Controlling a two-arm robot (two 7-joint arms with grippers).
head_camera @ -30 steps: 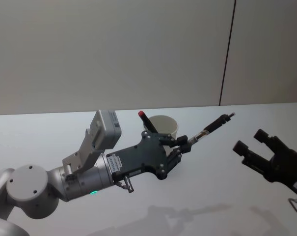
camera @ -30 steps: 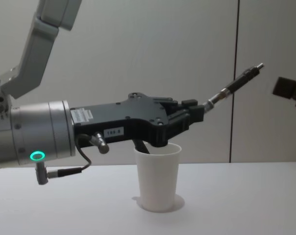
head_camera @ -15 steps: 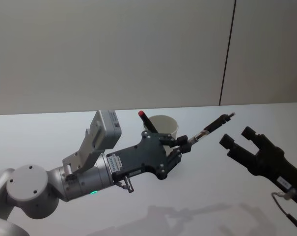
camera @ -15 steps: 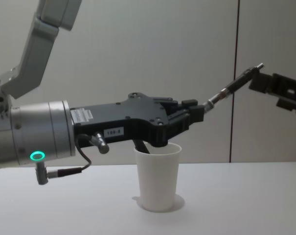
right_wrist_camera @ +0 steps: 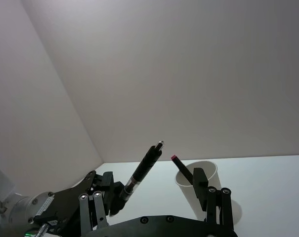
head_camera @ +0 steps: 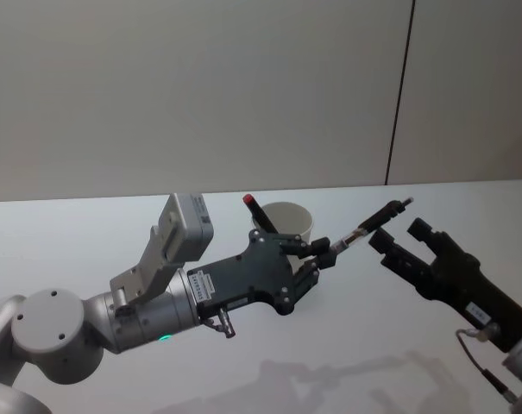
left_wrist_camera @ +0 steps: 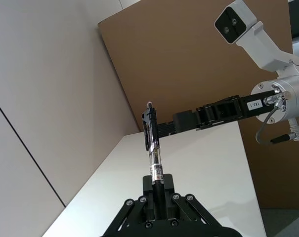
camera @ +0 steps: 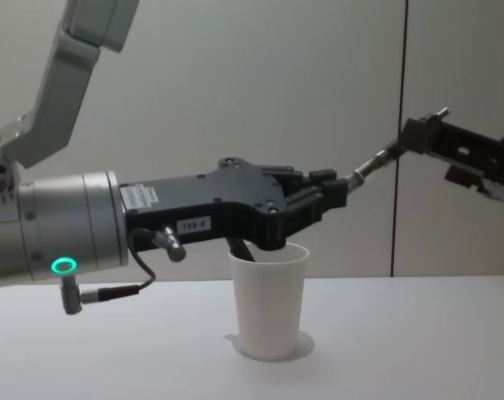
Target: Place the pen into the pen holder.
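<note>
While the paper cup stands upright on the white table, everything else is placed against it.
Left claw: above the cup's rim, clamped on the pen's lower end.
Pen: held in the air, slanting up and away from the cup toward the right claw.
Right claw: fingers spread, flanking the pen's upper end, well right of the cup.
Cup contents: a red-capped marker leans inside.
</note>
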